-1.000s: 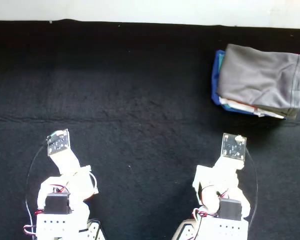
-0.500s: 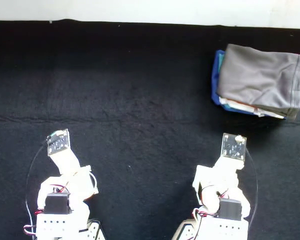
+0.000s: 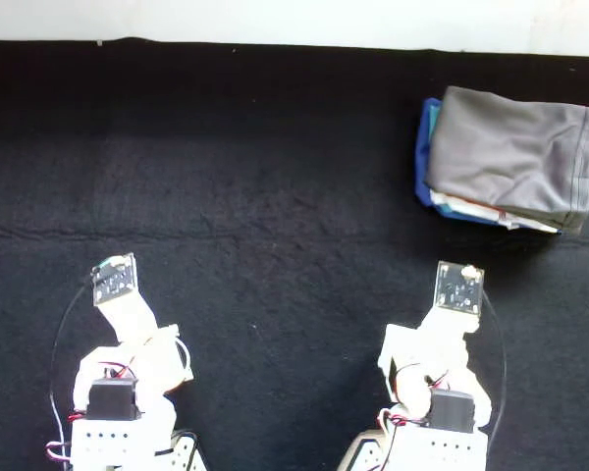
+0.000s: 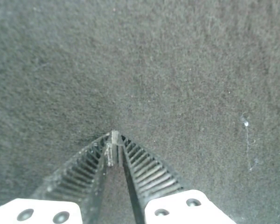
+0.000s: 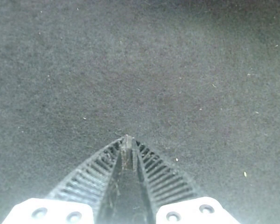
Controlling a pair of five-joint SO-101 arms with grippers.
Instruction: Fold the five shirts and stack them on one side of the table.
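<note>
A stack of folded shirts (image 3: 508, 162) lies at the table's far right, a grey one on top with blue, teal and white layers showing under it. Both arms sit folded back at the near edge, far from the stack. My left gripper (image 4: 113, 139) is shut with nothing in it, its tips meeting just above the black cloth. My right gripper (image 5: 127, 142) is likewise shut and holds nothing. In the high view the left arm (image 3: 118, 294) is at the near left and the right arm (image 3: 456, 299) at the near right.
A black cloth (image 3: 245, 177) covers the table up to a white wall strip (image 3: 294, 20) at the far edge. Cables loop beside each arm base.
</note>
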